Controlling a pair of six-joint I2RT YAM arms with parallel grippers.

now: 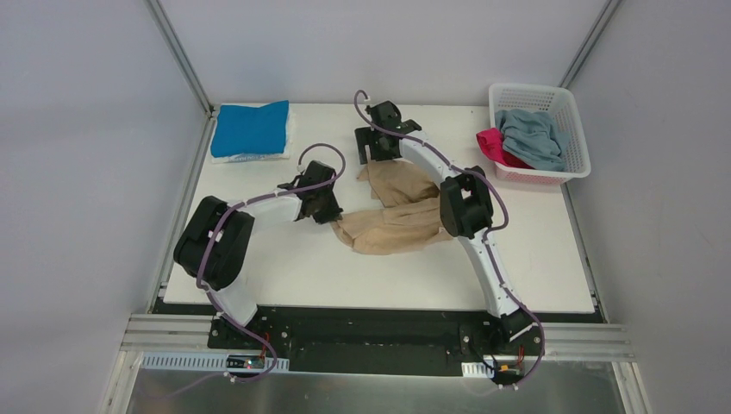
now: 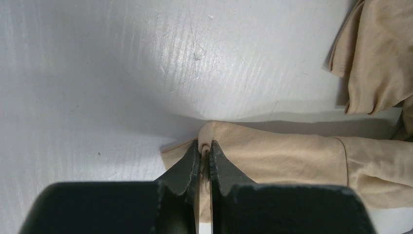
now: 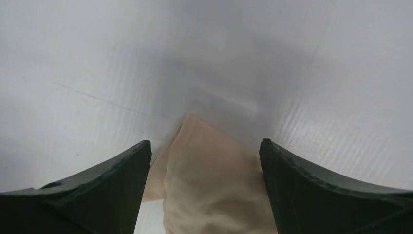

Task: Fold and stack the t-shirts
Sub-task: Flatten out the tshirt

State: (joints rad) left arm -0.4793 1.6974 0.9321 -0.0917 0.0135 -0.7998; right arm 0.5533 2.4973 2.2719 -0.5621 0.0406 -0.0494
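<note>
Only the blue shirt point(image 1: 252, 128) is folded; the crumpled tan shirt point(image 1: 392, 226) is pinched by the left gripper point(image 2: 205, 148), while the right gripper point(image 3: 204, 145) is held wide open and empty.

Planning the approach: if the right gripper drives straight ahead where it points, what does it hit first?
Probably the tan t-shirt, whose corner lies between the open fingers of the right gripper; the white table is right behind it. Depth is unclear from the wrist view.
</note>
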